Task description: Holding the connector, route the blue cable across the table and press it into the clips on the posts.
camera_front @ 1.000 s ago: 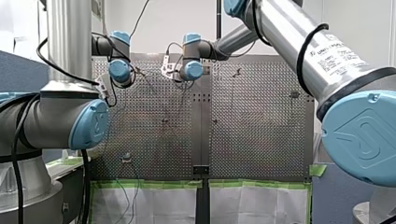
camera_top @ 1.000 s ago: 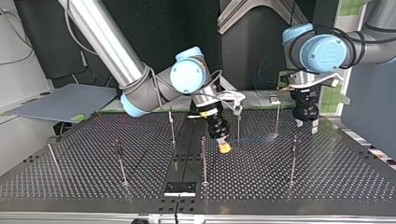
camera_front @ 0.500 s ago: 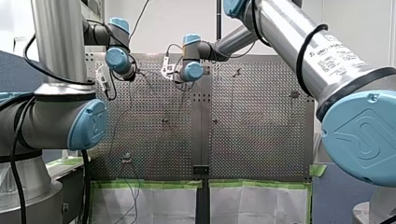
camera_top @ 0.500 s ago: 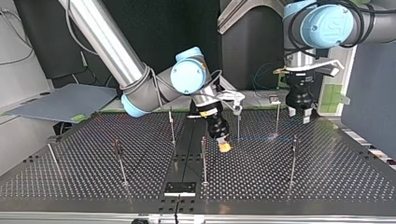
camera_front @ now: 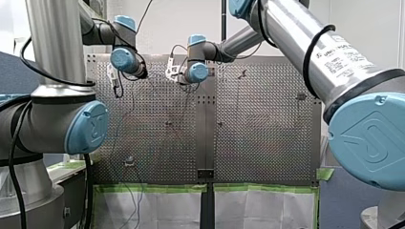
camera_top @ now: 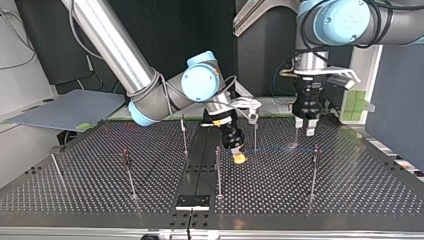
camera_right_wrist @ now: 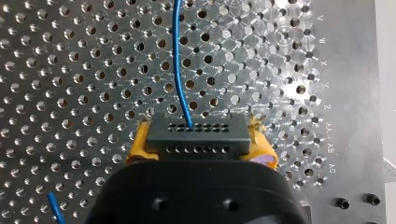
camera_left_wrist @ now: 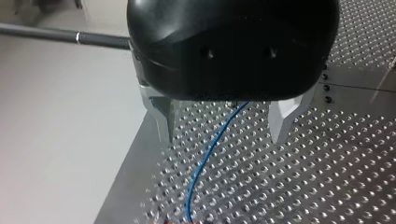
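Presently the connector [camera_right_wrist: 196,136] is clamped between the right gripper's [camera_right_wrist: 201,145] yellow pads [camera_right_wrist: 134,148] over the table [camera_right_wrist: 70,70]. The blue cable [camera_left_wrist: 210,149] is laid loose under the spread, empty left gripper [camera_left_wrist: 223,135]. Pressing it into clips on the posts [camera_top: 218,170] is judged yet to be done.

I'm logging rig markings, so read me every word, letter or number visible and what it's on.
"V W X Y Z AA AB AC": engraved on the perforated table, along its edge, right wrist view.
"UNIVERSAL ROBOTS": label on my right arm, front view; smaller print below too blurred.
No text shows on the connector.
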